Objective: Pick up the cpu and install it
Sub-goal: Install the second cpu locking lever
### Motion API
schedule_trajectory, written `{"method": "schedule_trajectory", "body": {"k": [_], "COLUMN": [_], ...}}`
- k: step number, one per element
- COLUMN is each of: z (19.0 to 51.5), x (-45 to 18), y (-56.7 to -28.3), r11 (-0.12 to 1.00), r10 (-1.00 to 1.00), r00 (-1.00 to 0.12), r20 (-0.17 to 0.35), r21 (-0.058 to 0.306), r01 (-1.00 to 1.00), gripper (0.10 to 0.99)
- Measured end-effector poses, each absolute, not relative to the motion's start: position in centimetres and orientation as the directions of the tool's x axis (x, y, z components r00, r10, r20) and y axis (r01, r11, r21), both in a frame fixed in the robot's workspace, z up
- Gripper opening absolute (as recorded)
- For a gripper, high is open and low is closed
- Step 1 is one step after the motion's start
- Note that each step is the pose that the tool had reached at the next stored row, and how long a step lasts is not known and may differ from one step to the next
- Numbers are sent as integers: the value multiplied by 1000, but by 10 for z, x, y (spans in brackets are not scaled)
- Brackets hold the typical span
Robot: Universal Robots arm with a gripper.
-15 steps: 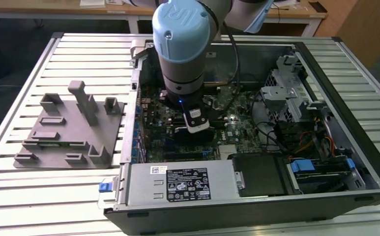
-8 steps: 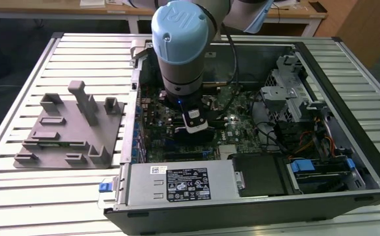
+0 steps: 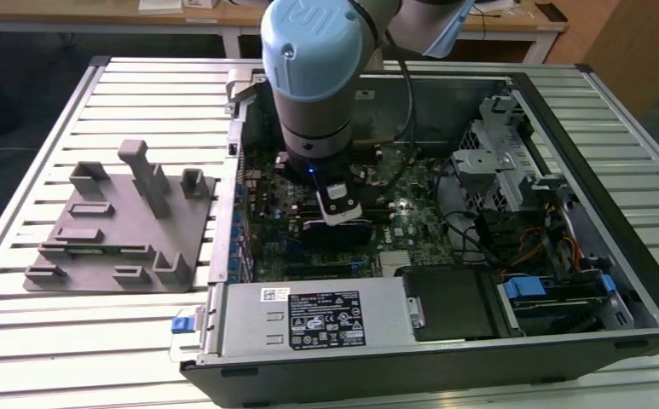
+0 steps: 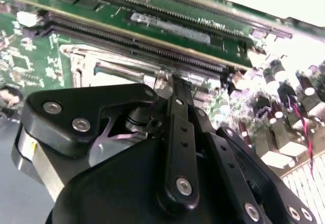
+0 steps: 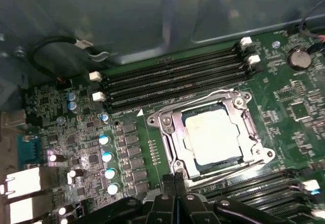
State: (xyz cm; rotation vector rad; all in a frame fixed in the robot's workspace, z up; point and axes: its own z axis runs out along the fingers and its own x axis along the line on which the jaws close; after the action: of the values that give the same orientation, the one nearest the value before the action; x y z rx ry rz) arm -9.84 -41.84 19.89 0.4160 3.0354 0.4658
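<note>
Fingers [image 5: 174,183] of the gripper [image 5: 174,179] are pressed together, empty, just off the edge of the socket frame [image 5: 167,127] on the motherboard [image 5: 284,107]. The cpu [image 5: 212,137] — pale, shiny, square — lies flat inside that frame. If it sits slightly askew, pressing or latching could bend the socket's pins.

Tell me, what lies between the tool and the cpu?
In the first wrist view, the metal socket frame lies between the tool and the cpu, which sits inside that frame on the motherboard.
</note>
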Motion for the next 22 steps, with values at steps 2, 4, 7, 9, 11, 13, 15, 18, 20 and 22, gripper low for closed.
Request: {"method": "schedule_trajectory", "body": {"k": [2, 4, 7, 9, 11, 13, 15, 18, 20, 22], "z": [204, 210, 217, 221, 223, 223, 223, 223, 222, 222], "x": [-98, -98, -98, -98, -98, -98, -96, -91, -88, -84], "y": [-418, -418, -418, -418, -418, -418, -417, -415, -412, -408], "r11": [919, 920, 922, 924, 928, 933, 934, 934, 934, 934], "r10": [270, 270, 272, 273, 278, 282, 285, 288, 288, 288], "r00": [-963, -963, -962, -962, -961, -959, -958, -957, -957, -957], "r20": [-2, -4, -6, -8, -14, -20, -23, -23, -23, -23], "r21": [299, 296, 289, 281, 262, 240, 231, 230, 230, 228], "r01": [257, 257, 258, 260, 264, 269, 272, 275, 275, 275], "gripper": [106, 106, 106, 106, 106, 106, 106, 106, 106, 106]}}
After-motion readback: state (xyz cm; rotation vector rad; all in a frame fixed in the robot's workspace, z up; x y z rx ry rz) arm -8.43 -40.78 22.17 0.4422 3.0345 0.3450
